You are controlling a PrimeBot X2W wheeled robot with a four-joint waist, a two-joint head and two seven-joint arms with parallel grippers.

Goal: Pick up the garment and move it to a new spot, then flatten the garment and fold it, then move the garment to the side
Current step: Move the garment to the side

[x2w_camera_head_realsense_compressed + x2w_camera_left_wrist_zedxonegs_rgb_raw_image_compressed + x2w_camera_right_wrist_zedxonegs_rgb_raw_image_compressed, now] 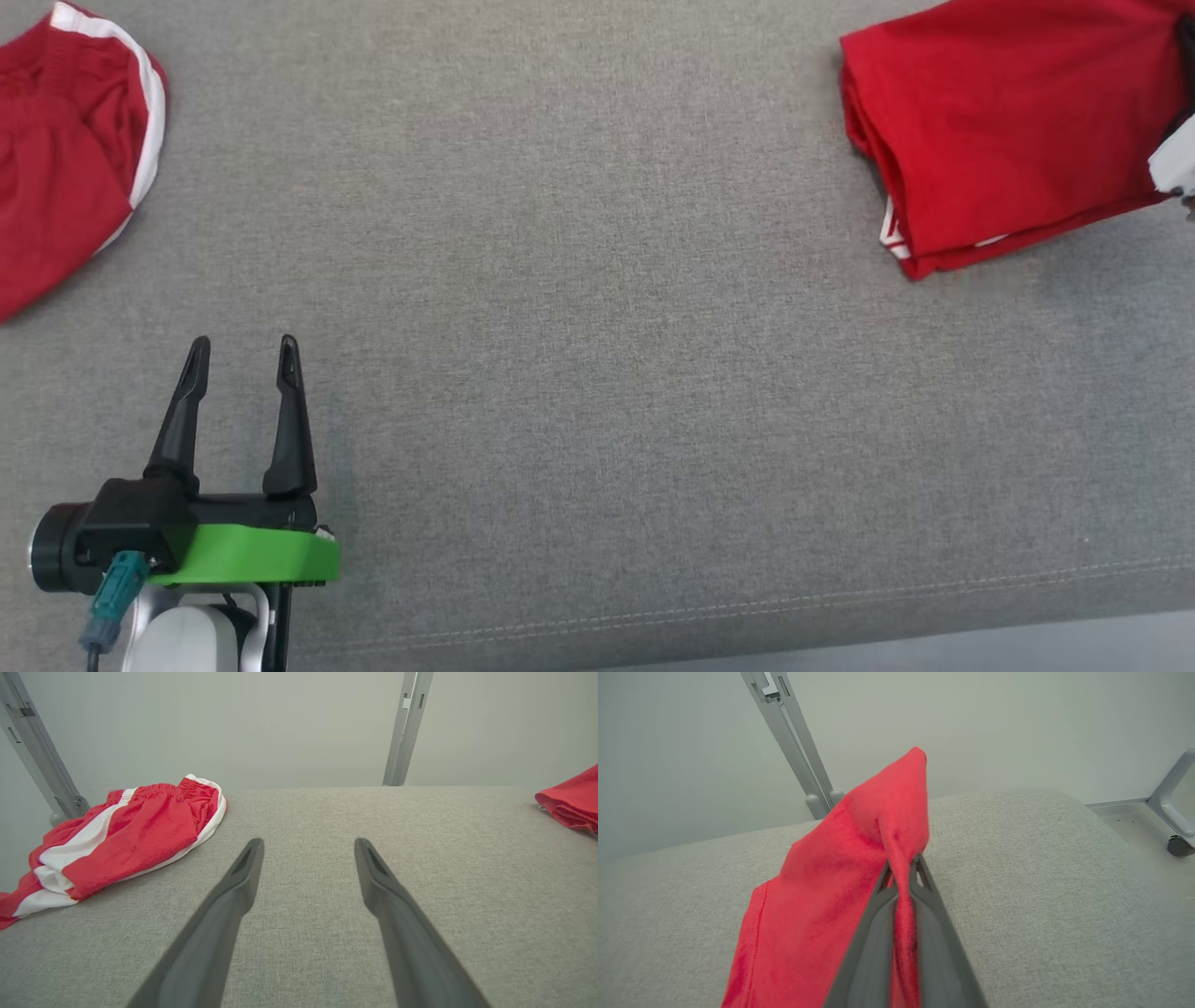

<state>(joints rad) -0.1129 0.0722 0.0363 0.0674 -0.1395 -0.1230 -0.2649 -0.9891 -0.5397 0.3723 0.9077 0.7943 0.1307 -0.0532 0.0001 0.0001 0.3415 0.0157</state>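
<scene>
- Right gripper point(903, 870) pinches an edge of the folded red garment point(999, 121) at two o'clock (ready, I'd judge, to drag it aside).
- Left gripper point(243, 347), wide and empty, idles at seven o'clock, out of the way.

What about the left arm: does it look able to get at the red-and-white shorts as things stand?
Probably yes. The left gripper is open and empty, with bare grey cushion between it and the red-and-white shorts ahead to its left. The right gripper, shut on the red garment, is far aside.
</scene>
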